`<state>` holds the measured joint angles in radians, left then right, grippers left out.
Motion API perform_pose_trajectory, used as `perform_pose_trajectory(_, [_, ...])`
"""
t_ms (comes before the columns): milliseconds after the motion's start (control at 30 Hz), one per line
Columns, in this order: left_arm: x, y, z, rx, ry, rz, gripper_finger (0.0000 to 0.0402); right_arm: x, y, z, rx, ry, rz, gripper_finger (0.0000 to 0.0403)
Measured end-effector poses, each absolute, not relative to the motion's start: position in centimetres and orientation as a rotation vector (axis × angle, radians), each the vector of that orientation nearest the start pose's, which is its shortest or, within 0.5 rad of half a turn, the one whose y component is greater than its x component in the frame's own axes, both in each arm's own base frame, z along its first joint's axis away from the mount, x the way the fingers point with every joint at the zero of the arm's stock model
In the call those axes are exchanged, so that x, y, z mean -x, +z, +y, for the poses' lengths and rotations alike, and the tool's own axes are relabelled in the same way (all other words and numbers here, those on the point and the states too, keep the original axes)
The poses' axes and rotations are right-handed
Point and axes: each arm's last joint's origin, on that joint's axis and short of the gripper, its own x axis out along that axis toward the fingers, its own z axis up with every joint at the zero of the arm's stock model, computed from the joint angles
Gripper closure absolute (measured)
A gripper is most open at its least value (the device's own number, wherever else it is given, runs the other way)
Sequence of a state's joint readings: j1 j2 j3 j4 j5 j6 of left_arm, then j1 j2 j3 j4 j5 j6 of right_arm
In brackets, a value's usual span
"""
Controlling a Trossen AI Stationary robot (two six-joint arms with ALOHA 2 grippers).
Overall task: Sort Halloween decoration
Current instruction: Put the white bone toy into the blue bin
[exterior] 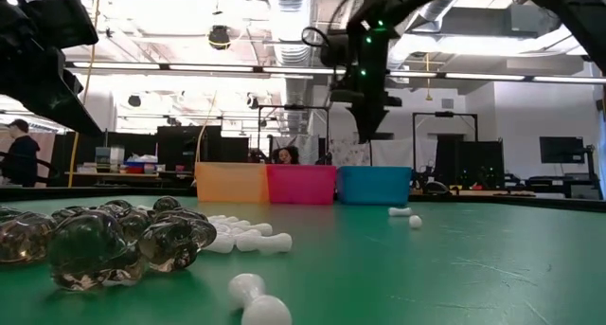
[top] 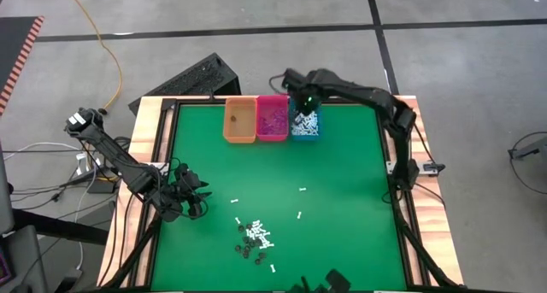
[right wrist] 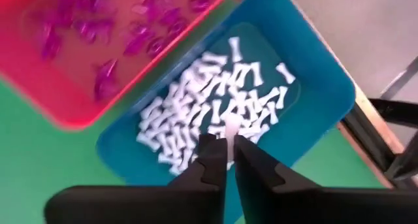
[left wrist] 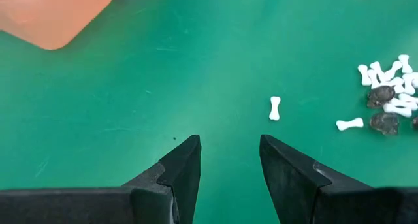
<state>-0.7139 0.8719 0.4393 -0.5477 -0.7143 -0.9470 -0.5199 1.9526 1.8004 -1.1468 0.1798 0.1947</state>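
Right claw: hung over the teal bin, fingers a little apart w/ one white bone between the tips; whether it was gripped or already loose, can't tell. Judged: held there so the piece drops among the white bones in that bin.
Left claw: low over bare green bench on the left side, fingers apart, nothing between them; a lone white bone lay just ahead. Judged: waiting, or lined up for that piece.
Bins: orange bin, pink bin and teal one side by side at the far edge, touching; one colour per bin, so each type has its own drop spot. Pink held purple bits. Orange contents: too small to tell.
Unsorted pile: white bones and dark bits, near the front edge, between the arms; a few strays scattered on the bench further out.
Progress (judged): partway; many pieces left on the bench.
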Motion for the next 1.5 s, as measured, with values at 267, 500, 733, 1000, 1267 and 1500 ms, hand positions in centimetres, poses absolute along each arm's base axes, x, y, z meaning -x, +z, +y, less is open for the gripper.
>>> perform_pose_trajectory(267, [-12.4,18.3,-8.2,0.259,0.337,0.648,0.0254,-33.3,27.7,-21.4,-0.460,-0.721,1.226,0.0247])
perform_pose_trajectory(500, [-12.4,18.2,-8.3,0.281,0.312,0.678,0.0254,-35.2,27.6,-16.7,-0.332,-0.544,1.326,0.0200])
perform_pose_trajectory(733, [-12.3,18.2,-8.4,0.294,0.300,0.689,0.0254,-37.4,24.5,-6.8,-0.085,-0.132,1.471,0.0212])
perform_pose_trajectory(1000, [-12.0,18.2,-8.9,0.304,0.270,0.691,0.0254,-36.8,18.2,-3.1,0.001,-0.005,1.464,0.0223])
perform_pose_trajectory(1267, [-11.9,18.2,-8.9,0.316,0.288,0.669,0.0254,-36.2,15.9,-5.1,-0.028,-0.021,1.402,0.0225])
perform_pose_trajectory(1500, [-11.9,18.3,-8.8,0.307,0.330,0.622,0.0254,-36.0,15.4,-6.3,-0.088,-0.008,1.367,0.0258])
